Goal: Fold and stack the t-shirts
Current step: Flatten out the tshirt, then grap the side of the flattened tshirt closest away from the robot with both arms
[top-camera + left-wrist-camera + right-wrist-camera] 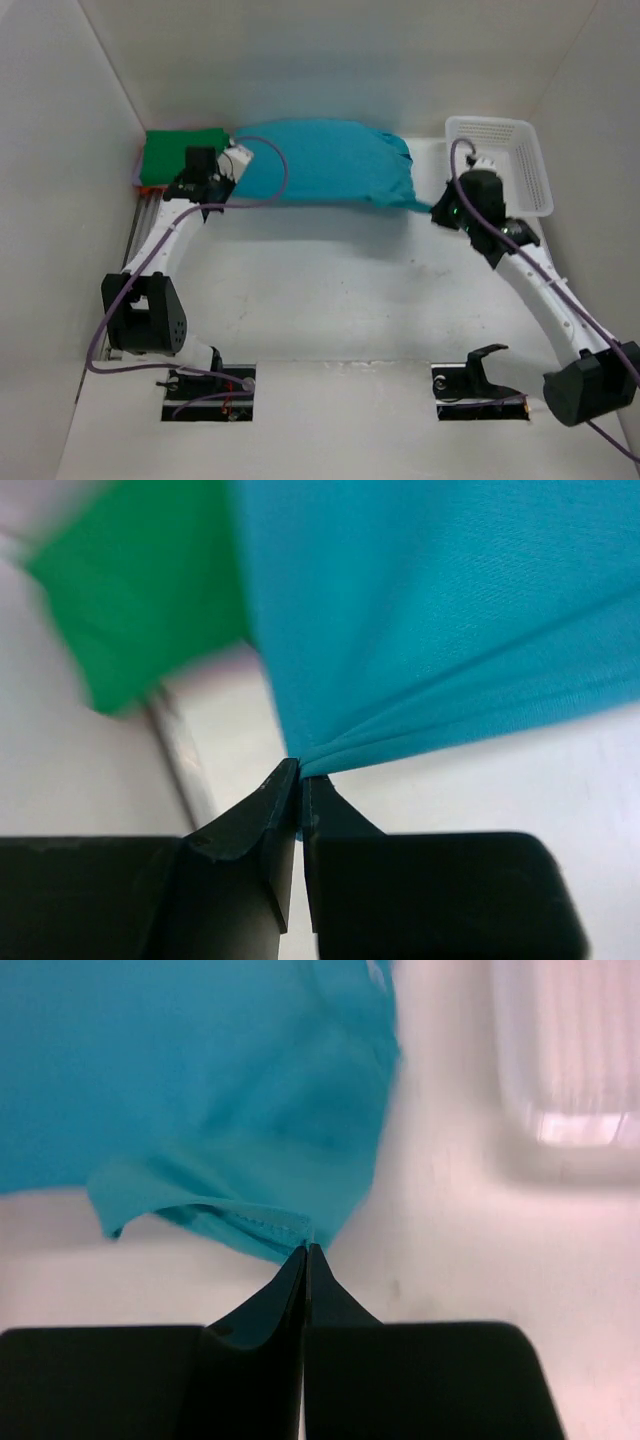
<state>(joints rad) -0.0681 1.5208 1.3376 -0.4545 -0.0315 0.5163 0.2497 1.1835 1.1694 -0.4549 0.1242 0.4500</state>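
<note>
Teal t-shirt [320,160] stretches between both claws, left gripper [300,780] and right gripper [307,1250] each pinching an edge, probably for folding.

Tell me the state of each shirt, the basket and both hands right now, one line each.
Teal blue cloth t-shirt: held in the air, pinched at both near corners.
Green cloth t-shirt: folded, lying at the far left.
White plastic mesh basket: upright, far right, apart from the shirts.
Left hand: shut on the teal shirt's left corner.
Right hand: shut on its right corner.
</note>
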